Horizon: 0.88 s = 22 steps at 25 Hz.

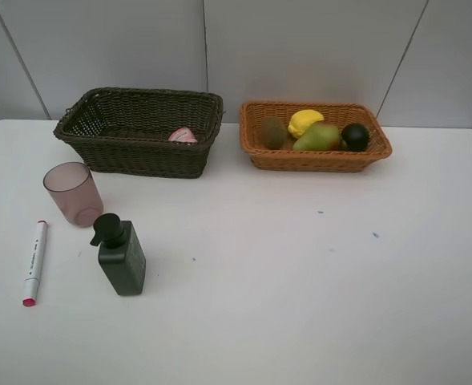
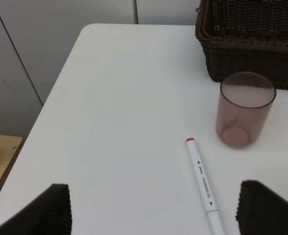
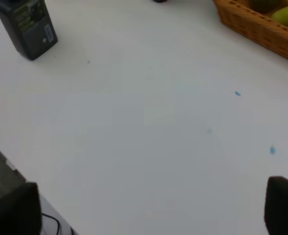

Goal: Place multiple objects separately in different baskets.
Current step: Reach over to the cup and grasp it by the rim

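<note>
White table [image 1: 300,281] spreads out ahead of me, with a pale panelled wall behind it. Nearest, my left pincer [image 2: 161,210] hangs above the table's left side, jaws spread wide with nothing between them. My right pincer [image 3: 148,210] hangs above the bare middle-right stretch, just as wide open and empty. Close to the left edge lies the marker [image 1: 34,262], its red tip toward the near edge. Just right of it stands the pump bottle [image 1: 121,255], dark and upright. A little farther back on the left stands the mauve cup [image 1: 73,193], mouth up, near the dark basket [image 1: 139,164] but apart from it. That basket sits at the far left and holds the pink bottle [image 1: 183,135] toward its right wall. Beside it, at the far right, sits the orange basket [image 1: 316,159]. Packed together inside, left to right, are the kiwi [image 1: 272,131], the lemon [image 1: 304,122], the pear [image 1: 318,137] and the dark green fruit [image 1: 354,136].
</note>
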{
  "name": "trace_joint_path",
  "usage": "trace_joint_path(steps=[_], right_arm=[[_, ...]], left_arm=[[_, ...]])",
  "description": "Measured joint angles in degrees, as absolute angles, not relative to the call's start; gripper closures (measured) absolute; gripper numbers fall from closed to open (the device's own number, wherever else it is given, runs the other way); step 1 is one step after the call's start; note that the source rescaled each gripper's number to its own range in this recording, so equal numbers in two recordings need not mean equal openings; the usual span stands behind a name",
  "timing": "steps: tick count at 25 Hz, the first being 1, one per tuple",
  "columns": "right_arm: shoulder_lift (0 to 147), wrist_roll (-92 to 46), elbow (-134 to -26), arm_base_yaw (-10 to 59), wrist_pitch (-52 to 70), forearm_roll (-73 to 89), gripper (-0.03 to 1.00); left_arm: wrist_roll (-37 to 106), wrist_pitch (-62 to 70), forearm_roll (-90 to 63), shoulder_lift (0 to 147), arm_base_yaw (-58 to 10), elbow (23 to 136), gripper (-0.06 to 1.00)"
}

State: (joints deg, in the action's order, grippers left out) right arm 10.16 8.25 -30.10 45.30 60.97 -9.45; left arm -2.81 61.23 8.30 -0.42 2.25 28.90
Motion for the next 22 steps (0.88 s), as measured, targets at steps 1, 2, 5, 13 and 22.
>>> trace_joint_path(steps=[1,2,5,13,22], right_arm=[[10.16,8.45,-30.1,44.2,60.97,-9.62,-0.03],[10.16,8.68,-30.1,42.88,60.97,-9.7,-0.03],[10.16,9.03,-30.1,38.15,60.97,-9.93,-0.03],[10.16,9.09,-30.1,23.06,60.97,-10.03,-0.03],[10.16,9.2,-30.1,5.97,60.97,-10.54,-0.03]], left_arm=[[-2.81,61.23,8.3,-0.42,2.25,28.9,0.05],[-2.81,61.23,8.3,-0.42,2.25,28.9,0.05],[-2.81,61.23,8.3,-0.42,2.25,28.9,0.05],[-2.81,61.23,8.3,-0.42,2.25,28.9,0.05],[-2.81,61.23,8.3,-0.42,2.25,28.9,0.05]])
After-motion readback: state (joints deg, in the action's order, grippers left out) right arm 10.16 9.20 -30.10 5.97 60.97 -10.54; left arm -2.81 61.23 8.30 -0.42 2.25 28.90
